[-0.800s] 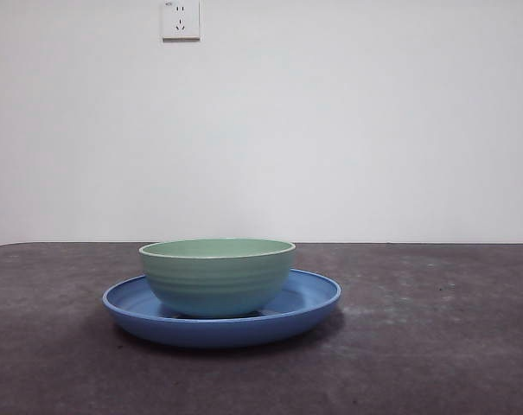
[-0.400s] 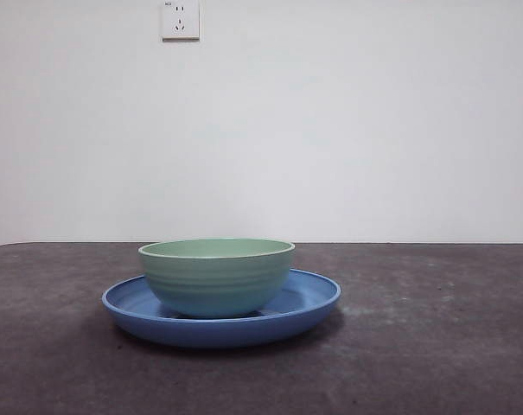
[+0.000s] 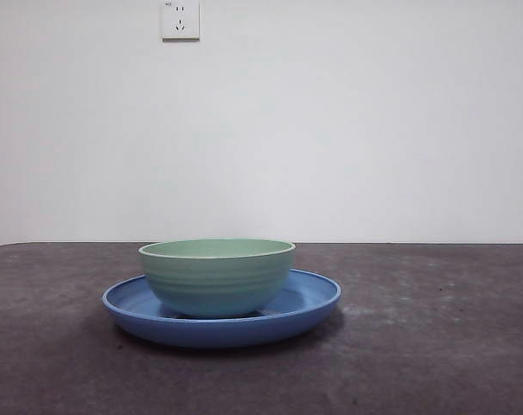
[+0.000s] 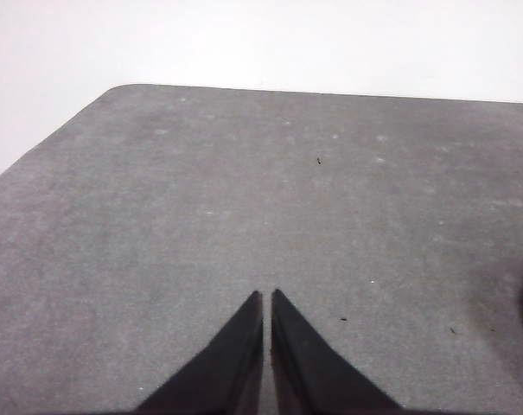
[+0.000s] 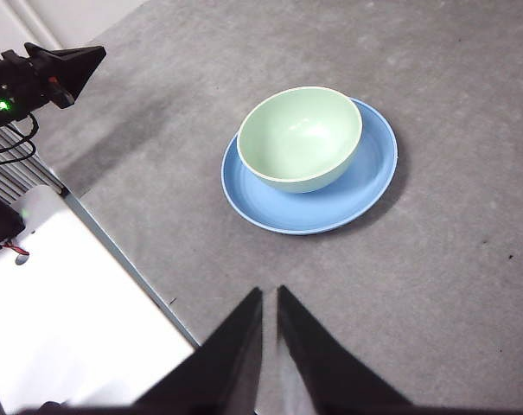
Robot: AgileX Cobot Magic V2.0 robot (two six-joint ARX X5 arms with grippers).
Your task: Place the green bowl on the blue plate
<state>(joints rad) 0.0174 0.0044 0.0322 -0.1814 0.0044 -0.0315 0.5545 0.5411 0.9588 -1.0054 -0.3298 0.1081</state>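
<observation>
1. The green bowl (image 3: 217, 275) sits upright inside the blue plate (image 3: 311, 304), its base resting on the plate's floor; both stand on the grey tabletop (image 3: 434, 346).
2. In the right wrist view the green bowl (image 5: 301, 137) lies off-centre in the blue plate (image 5: 370, 173), close to one side of the raised rim, leaving a wider crescent of bare blue on the other side.
3. The bowl's inside is bare pale green with a light rim; nothing lies in it, and the plate holds only the bowl.
4. The right claw (image 5: 270, 294) hangs above the tabletop, well apart from the plate, its two black jaws drawn together with only a thin slit between them and nothing held.
5. The left claw (image 4: 267, 296) hovers over bare grey tabletop (image 4: 244, 199), jaws likewise together and holding nothing.
6. A white wall socket (image 3: 181, 19) is fixed on the wall behind.
</observation>
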